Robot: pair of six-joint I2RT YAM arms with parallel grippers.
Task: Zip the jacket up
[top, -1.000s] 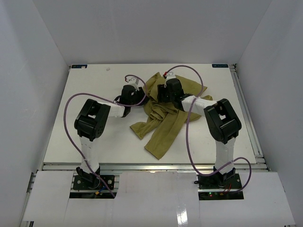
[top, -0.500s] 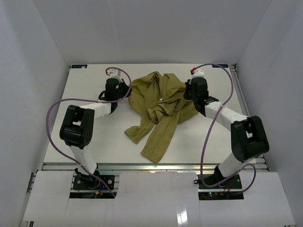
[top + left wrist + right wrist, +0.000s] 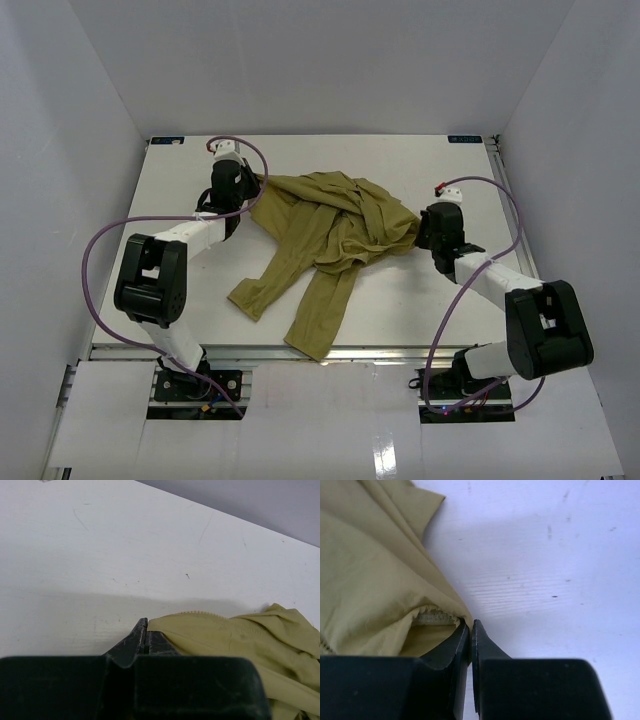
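I had my left gripper (image 3: pixel 145 632) pressed together on a corner of the jacket (image 3: pixel 330 215), toward the far left of the table (image 3: pixel 170 270). A run of zipper teeth (image 3: pixel 197 613) showed along the edge just beyond my fingertips. My right gripper (image 3: pixel 470 626) was pinched shut too, on a hem at the jacket's right side. The wrist view showed the cloth only running in to the tips, so I could not tell how deep that bite went. The jacket lay across the middle of the table, pulled into a band between my two grips. Its sleeves (image 3: pixel 300 300) trailed toward the near edge and the body was bunched in folds.

I judged the step in hand to be spreading it flat so that both zipper halves could be found. To do it well I needed to draw the grips apart low and evenly. The cloth had to be just taut rather than strained, and I had to watch that neither thin pinch slipped off its edge
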